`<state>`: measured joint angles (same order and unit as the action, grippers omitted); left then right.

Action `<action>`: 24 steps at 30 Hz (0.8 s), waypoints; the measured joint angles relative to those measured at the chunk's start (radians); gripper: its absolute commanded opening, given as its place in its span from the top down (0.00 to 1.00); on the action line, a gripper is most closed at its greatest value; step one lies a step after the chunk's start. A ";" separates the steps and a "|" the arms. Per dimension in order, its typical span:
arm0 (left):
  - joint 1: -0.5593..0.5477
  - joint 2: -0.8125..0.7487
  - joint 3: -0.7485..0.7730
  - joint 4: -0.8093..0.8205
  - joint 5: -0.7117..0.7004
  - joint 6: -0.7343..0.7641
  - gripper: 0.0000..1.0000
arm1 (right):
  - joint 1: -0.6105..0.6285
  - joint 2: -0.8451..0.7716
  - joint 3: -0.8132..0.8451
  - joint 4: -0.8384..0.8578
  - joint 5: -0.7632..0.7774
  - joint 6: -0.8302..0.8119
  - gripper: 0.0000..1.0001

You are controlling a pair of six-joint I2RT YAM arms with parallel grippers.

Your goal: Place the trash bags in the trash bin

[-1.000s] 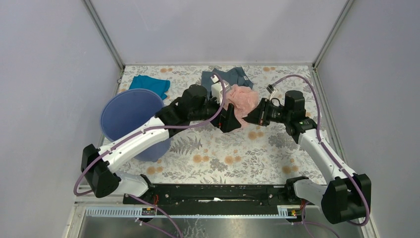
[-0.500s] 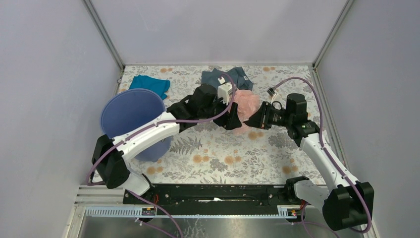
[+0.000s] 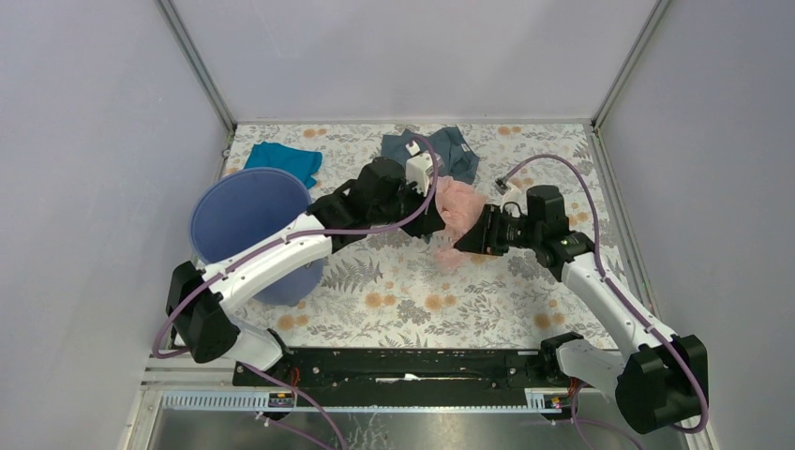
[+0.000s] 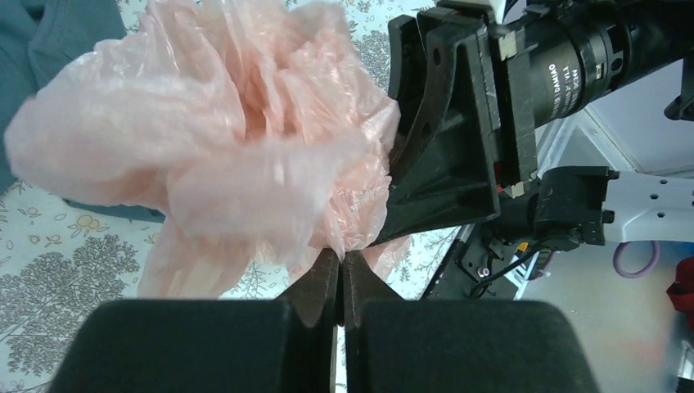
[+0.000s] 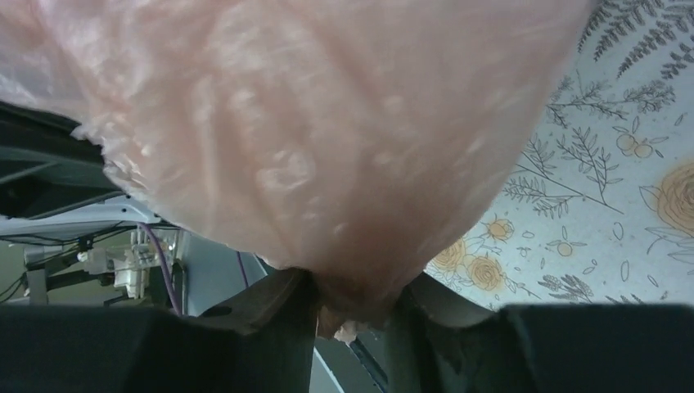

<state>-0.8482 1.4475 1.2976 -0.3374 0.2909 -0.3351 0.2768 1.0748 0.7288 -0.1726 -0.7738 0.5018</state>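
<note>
The trash bag (image 3: 461, 200), a crumpled translucent pale pink film, hangs above the table's middle between my two grippers. My left gripper (image 3: 438, 222) comes from the left and is shut, pinching the bag's (image 4: 221, 139) lower edge at its tips (image 4: 340, 258). My right gripper (image 3: 464, 242) faces it from the right. Its jaws stand slightly apart, and a bunch of the bag (image 5: 311, 123) is wedged between them (image 5: 356, 299), touching both fingers. The trash bin (image 3: 246, 217), a blue-violet bucket, stands upright at the left, partly hidden behind the left arm.
A teal cloth (image 3: 283, 159) lies at the back left, just behind the bin. A grey-blue garment (image 3: 452, 145) lies at the back centre, behind the bag. The floral tablecloth (image 3: 422, 291) covers the table, with grey walls close on three sides.
The left gripper reached to the bag and shut on its edge. The right gripper came forward and left with the bag, which now hangs lower, and its jaws loosened somewhat.
</note>
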 measured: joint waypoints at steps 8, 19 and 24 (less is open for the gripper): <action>0.000 -0.010 0.000 -0.007 -0.056 -0.002 1.00 | 0.057 0.011 0.008 -0.153 0.402 -0.063 0.22; 0.010 -0.029 0.015 -0.029 -0.105 -0.035 1.00 | 0.131 -0.166 0.014 -0.148 0.474 -0.153 0.08; 0.013 -0.019 0.016 -0.030 -0.070 -0.039 1.00 | 0.137 -0.199 0.047 -0.115 0.442 -0.184 0.04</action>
<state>-0.8356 1.4281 1.3140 -0.3672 0.2211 -0.3737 0.4133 0.8761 0.7753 -0.2878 -0.3321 0.3176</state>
